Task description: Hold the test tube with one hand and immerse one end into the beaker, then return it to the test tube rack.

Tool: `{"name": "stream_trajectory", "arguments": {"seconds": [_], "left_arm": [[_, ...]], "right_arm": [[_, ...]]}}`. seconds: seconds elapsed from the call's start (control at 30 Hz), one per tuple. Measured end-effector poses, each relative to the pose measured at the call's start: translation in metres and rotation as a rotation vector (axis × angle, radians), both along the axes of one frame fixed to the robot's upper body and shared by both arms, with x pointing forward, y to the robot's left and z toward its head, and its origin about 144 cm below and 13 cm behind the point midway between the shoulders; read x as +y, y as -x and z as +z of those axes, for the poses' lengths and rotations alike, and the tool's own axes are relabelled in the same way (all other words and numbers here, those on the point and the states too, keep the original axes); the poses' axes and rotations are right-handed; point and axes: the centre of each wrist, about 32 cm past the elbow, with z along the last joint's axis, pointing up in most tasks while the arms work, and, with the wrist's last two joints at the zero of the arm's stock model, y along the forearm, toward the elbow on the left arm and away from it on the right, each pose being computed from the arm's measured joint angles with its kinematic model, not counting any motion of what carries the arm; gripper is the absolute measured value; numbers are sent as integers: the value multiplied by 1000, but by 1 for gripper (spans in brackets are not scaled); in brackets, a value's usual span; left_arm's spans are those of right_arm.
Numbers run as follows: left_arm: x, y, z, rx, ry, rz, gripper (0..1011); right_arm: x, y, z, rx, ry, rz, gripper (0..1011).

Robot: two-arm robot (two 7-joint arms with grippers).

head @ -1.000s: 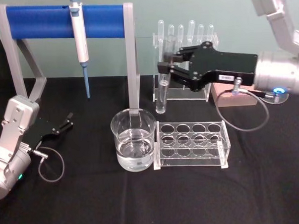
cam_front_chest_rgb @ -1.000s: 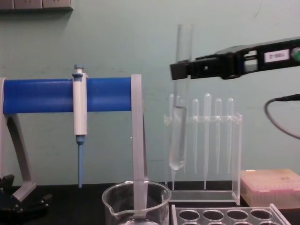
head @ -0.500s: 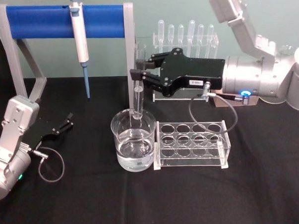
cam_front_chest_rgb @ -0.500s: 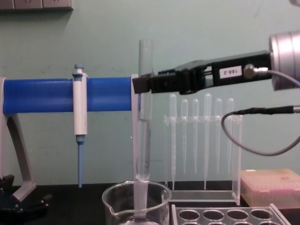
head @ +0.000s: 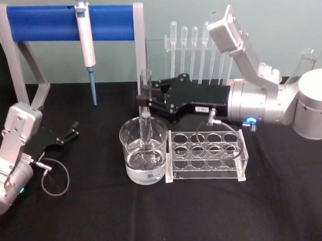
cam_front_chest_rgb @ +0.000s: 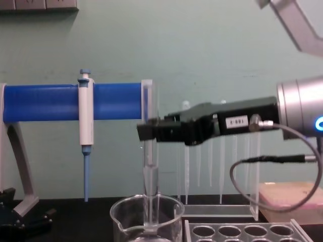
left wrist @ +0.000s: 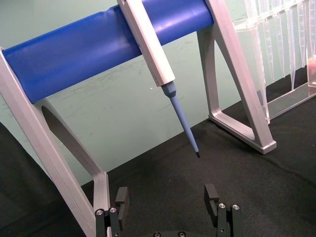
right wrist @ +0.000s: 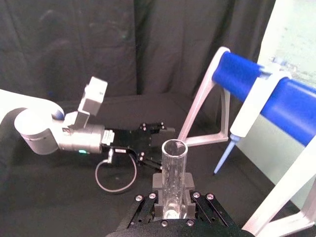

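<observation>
Tube (head: pixel 145 124): stood upright, lower end inside beaker (head: pixel 127 159).
Right gripper (head: pixel 146 101): clenched tube.
Left gripper (head: pixel 68 133): lay spread, far left.

Test tube (head: pixel 145 81) standing upright, lower end sitting in beaker (head: pixel 127 148). Rack (head: pixel 205 157) lying just right of beaker, touching. Right gripper (head: pixel 145 100) reaching in from right above rack, gripping tube above beaker rim. Pipettor (head: pixel 85 41) hanging behind-left; pipettes (head: pixel 192 49) standing behind. Left gripper (head: pixel 73 129) resting far left.
</observation>
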Motion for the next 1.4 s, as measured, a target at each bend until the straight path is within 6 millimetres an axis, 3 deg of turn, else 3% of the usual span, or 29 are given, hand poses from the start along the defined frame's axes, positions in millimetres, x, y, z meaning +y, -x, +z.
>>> {"name": "stream_trajectory", "arguments": {"seconds": [0.53,1.4], "left_arm": [[0,0,0,0,0,0,1000],[0,0,0,0,0,0,1000]], "right_arm": [[5,3,-42,19,13,-26,243],[6,8,-65,41,26,-63,243]]}}
